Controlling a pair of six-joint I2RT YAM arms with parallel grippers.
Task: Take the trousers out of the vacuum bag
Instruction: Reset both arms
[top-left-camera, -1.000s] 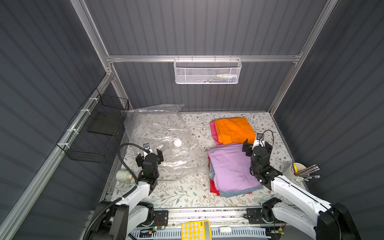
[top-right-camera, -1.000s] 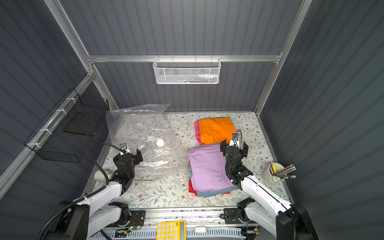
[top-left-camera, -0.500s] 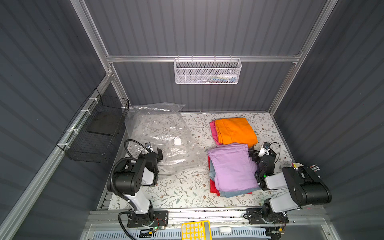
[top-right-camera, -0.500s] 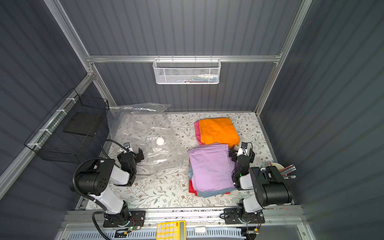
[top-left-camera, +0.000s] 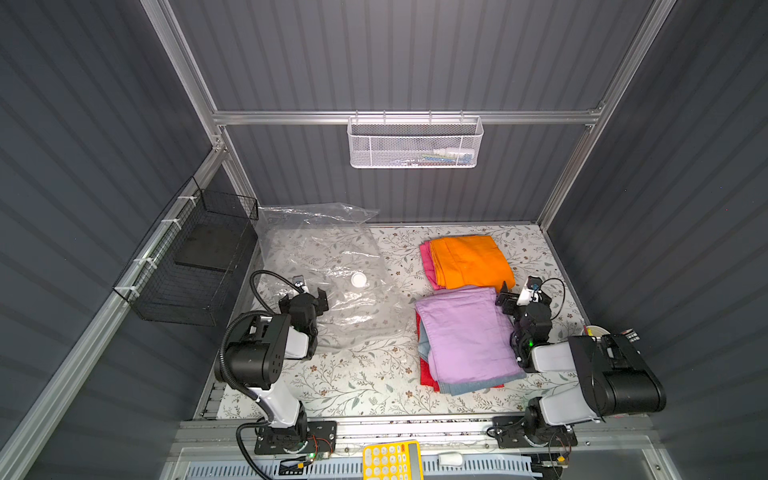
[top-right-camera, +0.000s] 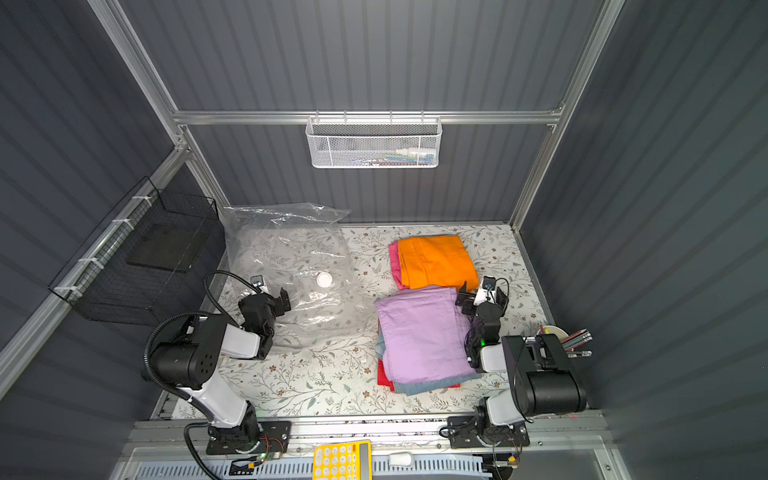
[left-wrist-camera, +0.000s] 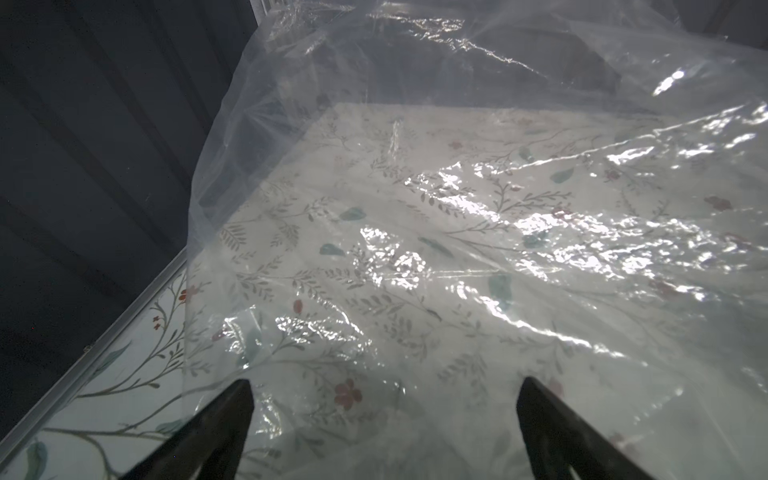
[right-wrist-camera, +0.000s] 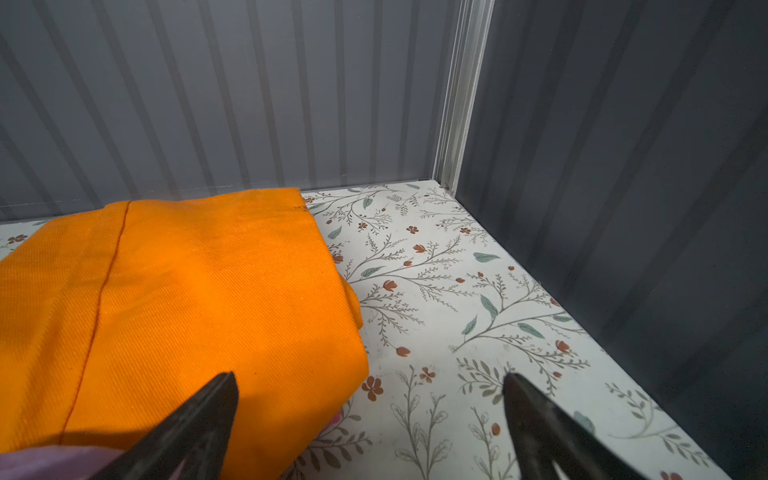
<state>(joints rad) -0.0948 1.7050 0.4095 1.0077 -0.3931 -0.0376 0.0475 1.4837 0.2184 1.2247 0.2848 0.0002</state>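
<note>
Trousers (top-left-camera: 457, 324) lie wholly outside the vacuum bag (top-left-camera: 324, 257), in 2 stacks on the worktop (top-left-camera: 353, 374). Just beside the right tool (top-left-camera: 523, 296), on its side toward the other arm, the lilac pair (top-left-camera: 469, 349) tops 1 stack. A light blue denim pair (top-left-camera: 469, 387) and a red pair (top-left-camera: 424, 376) edge out beneath it. Directly ahead of that tool, the orange pair (top-left-camera: 469, 262) covers a hot pink pair (top-left-camera: 426, 266). I judge the stacking deliberate: folded garments set flat on each other, well apart from the plastic, so nothing slides back in.

The right tool is spread wide and carries nothing. In the right wrist view 1 finger (right-wrist-camera: 199, 432) hangs over the orange corner and the other over bare floral worktop. The left tool (top-left-camera: 305, 296) is likewise spread wide and empty, poised above the near part of the bag, which stretches away ahead of it. Through the clear film only the floral pattern shows, so the bag looks empty. Its round white valve cap (top-left-camera: 358, 279) faces up, ahead of the left tool and off toward the right arm. The bag's far end curls up against the back wall (top-left-camera: 415, 195).

With all 5 garments out, the task looks complete to me. Open, empty tools fit that, since nothing remains to grip.
</note>
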